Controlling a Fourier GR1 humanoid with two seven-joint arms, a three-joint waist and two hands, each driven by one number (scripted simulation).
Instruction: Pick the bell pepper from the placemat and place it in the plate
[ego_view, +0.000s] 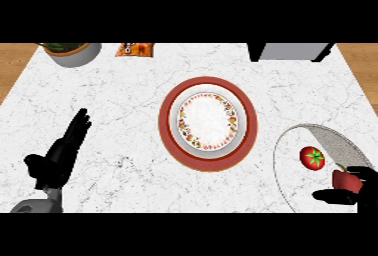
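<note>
**Right hand closed on the pepper**

We see our right hand (353, 192) curled round one red bell pepper (345, 180) on the grey placemat (334, 141) at the worktop's (118, 100) near right corner, beside one tomato (312, 157). One plate (208, 120) sits mid-worktop. Our left hand (60, 152) rests open, fingers straight.

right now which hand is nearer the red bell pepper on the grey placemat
Right. The right hand is curled around the red bell pepper on the grey placemat, beside a red tomato. The left hand rests open across the counter, to the left of the patterned plate.
</note>
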